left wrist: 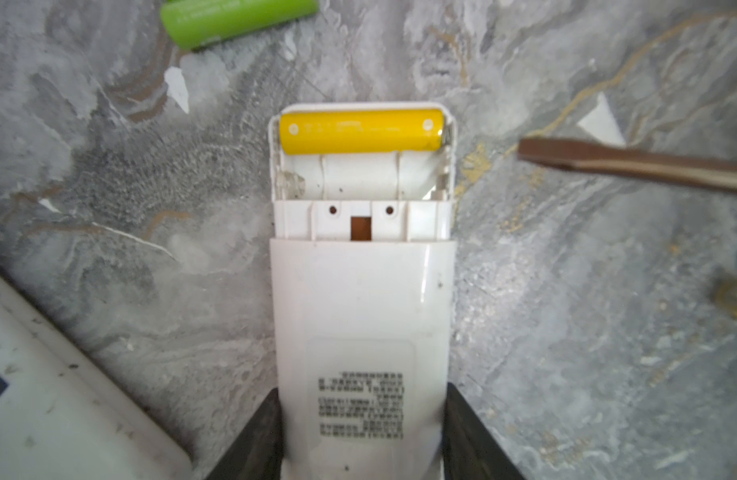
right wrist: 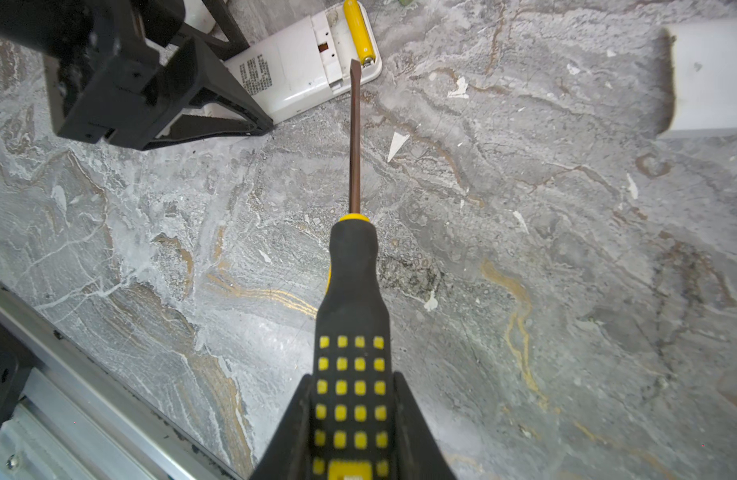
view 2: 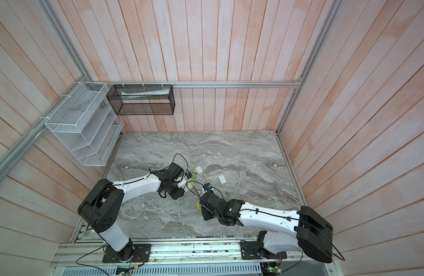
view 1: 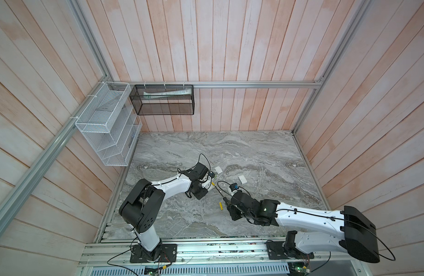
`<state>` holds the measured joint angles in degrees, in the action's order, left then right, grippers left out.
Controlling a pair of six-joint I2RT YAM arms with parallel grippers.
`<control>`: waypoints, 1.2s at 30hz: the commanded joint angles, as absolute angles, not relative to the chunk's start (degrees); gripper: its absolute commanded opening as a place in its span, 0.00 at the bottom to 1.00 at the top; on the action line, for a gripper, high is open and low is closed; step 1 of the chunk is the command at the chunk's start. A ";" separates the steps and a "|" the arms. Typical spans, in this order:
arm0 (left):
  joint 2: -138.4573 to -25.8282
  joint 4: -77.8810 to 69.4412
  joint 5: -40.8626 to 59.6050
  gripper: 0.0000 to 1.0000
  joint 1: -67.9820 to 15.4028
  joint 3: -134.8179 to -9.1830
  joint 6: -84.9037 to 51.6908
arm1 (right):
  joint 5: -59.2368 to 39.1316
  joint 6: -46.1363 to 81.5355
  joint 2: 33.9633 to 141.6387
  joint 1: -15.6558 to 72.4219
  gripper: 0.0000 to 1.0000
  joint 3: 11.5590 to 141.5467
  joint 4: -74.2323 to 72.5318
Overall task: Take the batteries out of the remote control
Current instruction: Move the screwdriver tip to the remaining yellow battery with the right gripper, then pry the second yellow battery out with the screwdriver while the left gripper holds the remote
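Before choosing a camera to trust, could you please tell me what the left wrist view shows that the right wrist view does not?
Left wrist view only: the green battery lying loose on the table; the right wrist view has at most a green speck at its edge.
Right wrist view only: the screwdriver handle in the right gripper, and a white cover lying apart.
Both: the remote held by the left gripper, a yellow battery in its open compartment, and the screwdriver blade near it.
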<state>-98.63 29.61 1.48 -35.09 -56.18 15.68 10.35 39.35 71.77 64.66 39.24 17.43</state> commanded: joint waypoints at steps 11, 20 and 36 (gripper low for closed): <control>-102.41 31.82 3.60 0.49 -36.74 -54.89 11.21 | 7.61 37.21 79.37 62.69 0.00 46.68 19.95; -102.70 32.86 3.27 0.48 -36.80 -55.77 9.96 | 9.80 36.83 83.35 62.19 0.00 49.32 21.33; -104.17 34.67 3.85 0.46 -37.44 -57.91 7.82 | 12.93 38.57 90.45 62.28 0.00 53.16 23.09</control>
<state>-100.55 33.19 0.12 -36.45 -59.16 9.17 11.09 37.34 89.01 62.39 52.66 20.99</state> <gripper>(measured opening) 0.553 0.261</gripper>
